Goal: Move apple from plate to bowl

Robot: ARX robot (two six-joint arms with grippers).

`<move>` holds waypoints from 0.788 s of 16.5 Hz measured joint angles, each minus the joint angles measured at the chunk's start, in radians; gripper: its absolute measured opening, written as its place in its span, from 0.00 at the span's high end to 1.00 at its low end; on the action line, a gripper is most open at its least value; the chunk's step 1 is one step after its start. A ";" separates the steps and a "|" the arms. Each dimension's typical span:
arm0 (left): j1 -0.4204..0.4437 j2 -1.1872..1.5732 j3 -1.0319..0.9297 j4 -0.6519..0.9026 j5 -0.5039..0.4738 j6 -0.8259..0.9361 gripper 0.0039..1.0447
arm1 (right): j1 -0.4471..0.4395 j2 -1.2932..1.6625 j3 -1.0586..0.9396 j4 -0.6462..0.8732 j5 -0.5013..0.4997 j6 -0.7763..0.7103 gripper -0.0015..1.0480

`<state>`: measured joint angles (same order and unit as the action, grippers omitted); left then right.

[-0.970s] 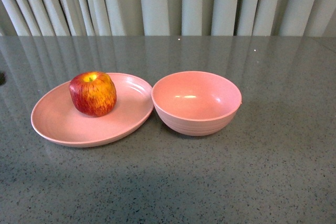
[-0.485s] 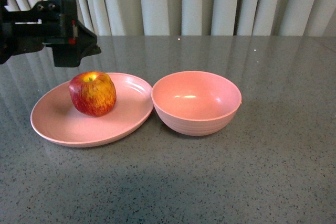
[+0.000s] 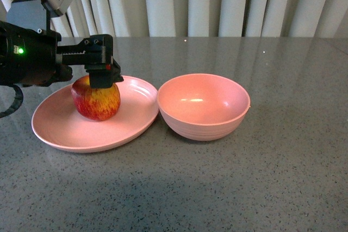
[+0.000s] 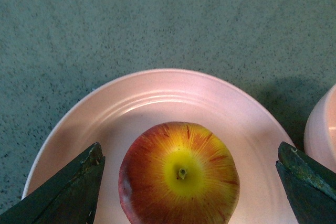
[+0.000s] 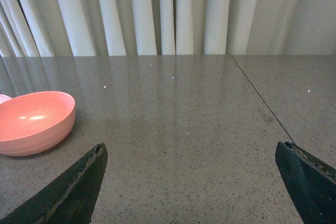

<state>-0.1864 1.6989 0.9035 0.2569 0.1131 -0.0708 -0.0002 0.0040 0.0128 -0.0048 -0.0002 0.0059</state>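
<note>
Front view: camera on the robot body between the arms; faces forward and slightly down across the table (image 3: 283, 188) to the curtain (image 3: 217, 4); middle distance; whole plate (image 3: 60, 134), apple (image 3: 98, 104) and bowl (image 3: 204, 107) in frame; left arm (image 3: 32, 52) shows at left.
Left wrist view: close above the apple (image 4: 178, 174), facing forward and down at a slant; plate rim (image 4: 157, 77) and a sliver of bowl (image 4: 323, 129) at the frame edge.
Right wrist view: low over the table, facing level toward the curtain; bowl (image 5: 31, 121) at one side, apart from the camera.
Shared: bowl in all three views; plate and apple in front and left wrist views; curtain in front and right wrist views.
</note>
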 joint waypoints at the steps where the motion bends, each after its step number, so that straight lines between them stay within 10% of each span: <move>1: 0.000 0.014 0.001 -0.010 -0.003 -0.006 0.06 | 0.000 0.000 0.000 0.000 0.000 0.000 0.06; 7: -0.011 0.062 0.013 -0.057 -0.019 -0.026 0.09 | 0.000 0.000 0.000 0.000 0.000 0.000 0.06; 10: -0.010 0.061 0.014 -0.051 -0.019 -0.026 0.33 | 0.000 0.000 0.000 0.000 0.000 0.000 0.06; 13: -0.008 0.049 0.014 -0.056 -0.033 -0.007 0.37 | 0.000 0.000 0.000 0.000 0.000 0.000 0.06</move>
<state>-0.1947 1.7477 0.9173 0.2005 0.0799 -0.0780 -0.0002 0.0040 0.0128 -0.0044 -0.0002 0.0059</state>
